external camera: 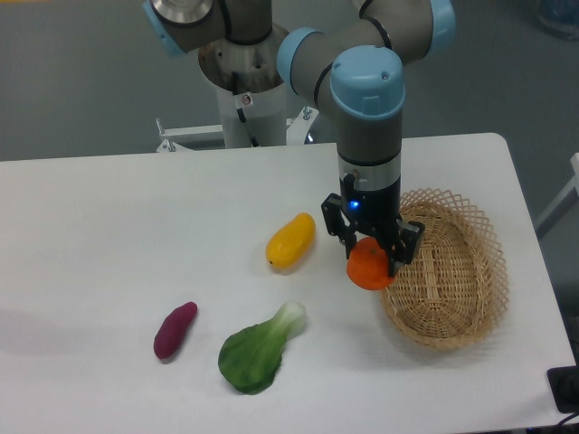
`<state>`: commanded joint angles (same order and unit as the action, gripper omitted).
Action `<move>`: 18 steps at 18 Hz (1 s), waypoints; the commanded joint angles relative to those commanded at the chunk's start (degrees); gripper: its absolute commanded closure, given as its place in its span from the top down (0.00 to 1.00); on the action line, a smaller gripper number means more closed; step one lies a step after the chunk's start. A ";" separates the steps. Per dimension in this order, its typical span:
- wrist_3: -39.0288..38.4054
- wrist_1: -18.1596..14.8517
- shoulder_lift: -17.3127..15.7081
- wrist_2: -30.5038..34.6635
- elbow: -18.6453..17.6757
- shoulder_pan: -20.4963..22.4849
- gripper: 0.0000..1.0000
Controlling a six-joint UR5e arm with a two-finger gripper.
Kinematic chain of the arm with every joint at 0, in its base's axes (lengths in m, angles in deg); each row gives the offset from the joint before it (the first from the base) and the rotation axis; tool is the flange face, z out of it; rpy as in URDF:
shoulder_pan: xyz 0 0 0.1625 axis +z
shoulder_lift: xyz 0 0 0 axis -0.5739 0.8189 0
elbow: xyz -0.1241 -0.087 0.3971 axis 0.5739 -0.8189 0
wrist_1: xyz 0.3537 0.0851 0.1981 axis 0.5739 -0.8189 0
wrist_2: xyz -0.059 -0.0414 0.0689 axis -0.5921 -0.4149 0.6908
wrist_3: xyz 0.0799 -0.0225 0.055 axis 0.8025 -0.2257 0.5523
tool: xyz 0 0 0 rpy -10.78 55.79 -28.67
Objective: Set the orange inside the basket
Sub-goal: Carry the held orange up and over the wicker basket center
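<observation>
The small round orange [368, 268] is held between the black fingers of my gripper [372, 254], which is shut on it. The orange hangs above the table, right at the left rim of the large oval wicker basket [470, 271]. The basket lies at the right side of the white table and looks empty inside. The gripper's body hides the top of the orange.
An elongated yellow-orange mango-like fruit [291, 240] lies left of the gripper. A green leafy vegetable [258, 351] and a purple sweet potato [175, 330] lie nearer the front. The robot base [240, 81] stands at the table's far edge.
</observation>
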<state>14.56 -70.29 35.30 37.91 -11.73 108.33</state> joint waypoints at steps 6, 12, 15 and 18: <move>0.00 0.44 0.00 0.00 -0.62 0.26 0.58; 3.42 0.09 0.00 0.44 -1.31 0.96 0.58; 8.94 0.17 -1.40 0.53 -4.56 3.86 0.58; 15.45 0.35 -1.93 0.09 -6.50 7.72 0.58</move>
<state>30.01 -69.94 33.37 38.00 -18.23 116.05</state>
